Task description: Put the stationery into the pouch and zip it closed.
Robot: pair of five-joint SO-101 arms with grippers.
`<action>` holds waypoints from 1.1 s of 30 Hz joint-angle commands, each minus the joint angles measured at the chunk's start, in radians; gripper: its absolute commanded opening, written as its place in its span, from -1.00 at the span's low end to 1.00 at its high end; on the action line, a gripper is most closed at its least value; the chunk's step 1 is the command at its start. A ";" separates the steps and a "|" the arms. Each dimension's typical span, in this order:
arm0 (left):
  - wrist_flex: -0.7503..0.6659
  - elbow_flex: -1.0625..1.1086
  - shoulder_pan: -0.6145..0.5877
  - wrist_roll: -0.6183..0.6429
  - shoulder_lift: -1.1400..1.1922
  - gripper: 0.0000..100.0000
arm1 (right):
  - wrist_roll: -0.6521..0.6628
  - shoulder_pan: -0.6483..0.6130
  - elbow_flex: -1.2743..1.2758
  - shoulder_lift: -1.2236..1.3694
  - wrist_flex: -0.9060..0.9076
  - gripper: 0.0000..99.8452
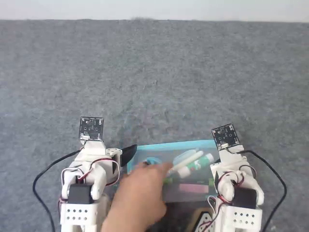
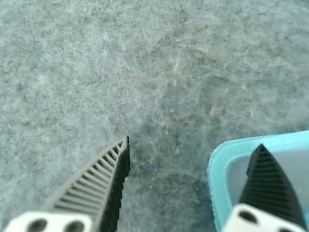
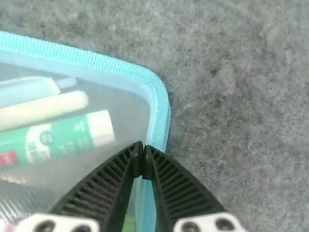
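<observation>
L claw (image 2: 190,166) is wide open and holds nothing. Bare mat (image 2: 145,72) lies btwn its tips, and the pouch (image 2: 219,162) corner sits under its inner finger. A person's hand (image 1: 140,193) rests on the pouch, btwn the two claws. Stationery (image 3: 63,137) looks already inside, just beside the R claw's tips. R claw (image 3: 142,151) is closed, tips over the pouch's teal edge; can't tell if it nips it. So prob. the zip step is in hand, though no zip pull can be made out. Next move needs one claw to pin the pouch while the other finds the pull & drags it along the edge.
</observation>
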 commanded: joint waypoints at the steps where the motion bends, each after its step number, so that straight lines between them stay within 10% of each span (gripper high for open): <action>1: 0.006 -0.005 -0.002 0.006 0.009 -0.26 | 0.018 0.008 0.017 0.022 0.008 -0.98; 33: 0.006 -0.005 -0.002 0.006 0.009 -0.26 | 0.018 0.010 0.015 -0.002 0.010 -0.98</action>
